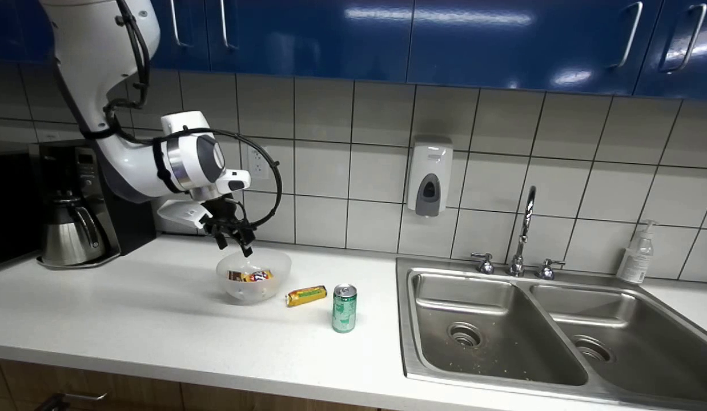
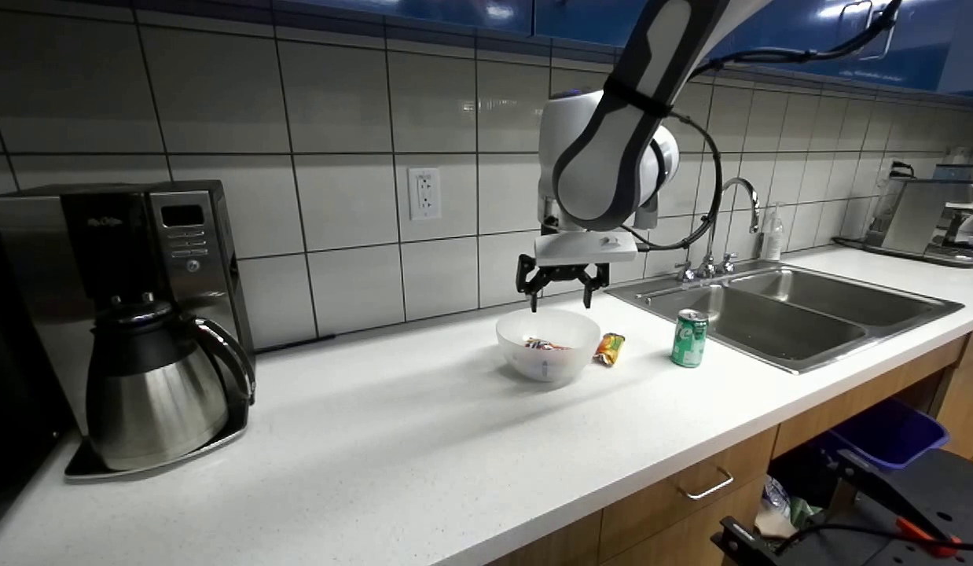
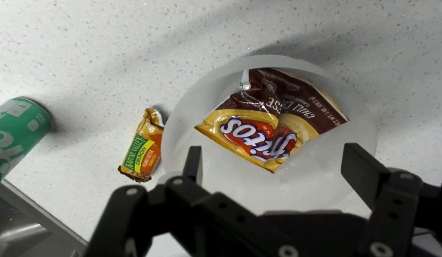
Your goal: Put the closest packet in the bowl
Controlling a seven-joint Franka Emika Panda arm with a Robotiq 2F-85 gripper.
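Observation:
A translucent white bowl [image 1: 248, 292] stands on the counter and shows in both exterior views [image 2: 545, 368]. A brown and yellow Fritos packet [image 3: 256, 125] lies inside it, folded. A small yellow-orange Nature Valley packet [image 3: 142, 151] lies flat on the counter beside the bowl; it also shows in both exterior views [image 1: 306, 295] [image 2: 609, 349]. My gripper [image 3: 272, 160] is open with nothing between its fingers. It hangs above the bowl [image 3: 292, 192], pointing down, also seen in both exterior views [image 1: 235, 247] [image 2: 560, 304].
A green can [image 1: 344, 311] stands upright near the Nature Valley packet, on the sink side. A double steel sink [image 1: 408, 319] is set in the counter beyond it. A coffee maker with a steel carafe [image 2: 156, 401] stands at the opposite end. A tiled wall [image 1: 322, 220] runs behind.

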